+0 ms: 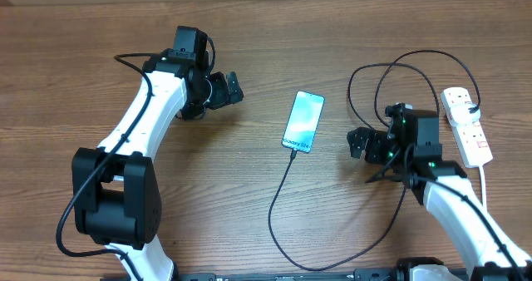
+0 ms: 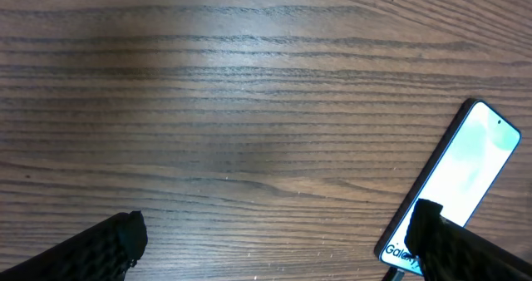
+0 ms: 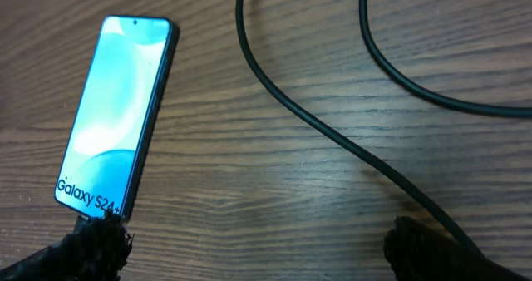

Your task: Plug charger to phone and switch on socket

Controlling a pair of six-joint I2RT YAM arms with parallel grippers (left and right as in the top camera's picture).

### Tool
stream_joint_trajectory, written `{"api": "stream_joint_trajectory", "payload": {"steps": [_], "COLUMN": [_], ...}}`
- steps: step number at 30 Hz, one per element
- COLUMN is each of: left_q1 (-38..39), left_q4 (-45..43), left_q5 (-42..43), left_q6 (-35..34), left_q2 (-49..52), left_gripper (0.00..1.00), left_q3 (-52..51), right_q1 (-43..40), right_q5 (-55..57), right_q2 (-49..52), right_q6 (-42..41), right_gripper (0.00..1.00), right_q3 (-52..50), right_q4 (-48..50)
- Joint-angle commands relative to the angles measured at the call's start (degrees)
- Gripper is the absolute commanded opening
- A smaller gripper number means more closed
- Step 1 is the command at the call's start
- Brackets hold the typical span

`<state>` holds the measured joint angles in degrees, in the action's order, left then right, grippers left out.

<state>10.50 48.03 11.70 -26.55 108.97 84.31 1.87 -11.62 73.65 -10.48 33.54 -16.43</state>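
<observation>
Now you're seeing the left gripper (image 1: 226,88) and right gripper (image 1: 357,144) holding their fingers apart, flanking the phone (image 1: 303,120), charger (image 1: 278,206) touching its near end.

Left arm (image 1: 141,115): white links, black joints; left claw (image 1: 226,90) points rightward, fingers spread wide. Right arm (image 1: 465,210): same build; right claw (image 1: 359,143) points leftward, fingers spread wide.

White arm links (image 1: 141,115), black joints (image 1: 112,194), textured black jaws
</observation>
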Motion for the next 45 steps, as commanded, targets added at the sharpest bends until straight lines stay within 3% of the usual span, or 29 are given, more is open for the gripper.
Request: {"api": "stream_joint_trajectory", "payload": {"steps": [1, 23, 45], "left_q1": [0.02, 0.02, 0.02], "left_q4": [-0.11, -0.13, -0.13], "left_q5": [-0.52, -0.52, -0.52], "left_q6": [1.05, 1.05, 1.05], "left_q2": [-1.44, -1.44, -1.44], "left_gripper": [1.0, 0.99, 1.0], "left_q3": [0.04, 0.04, 0.04], "right_q1": [0.0, 0.0, 0.0], "right_q5": [-0.07, -0.04, 0.0], "right_q2": [-2.86, -15.5, -23.43], "right_q6": [0.07, 0.02, 0.02], "right_gripper": [1.0, 1.0, 1.0], "right_q3": [-4.66, -20.81, -30.6], "right_q4": [3.52, 22.45, 29.59]}}
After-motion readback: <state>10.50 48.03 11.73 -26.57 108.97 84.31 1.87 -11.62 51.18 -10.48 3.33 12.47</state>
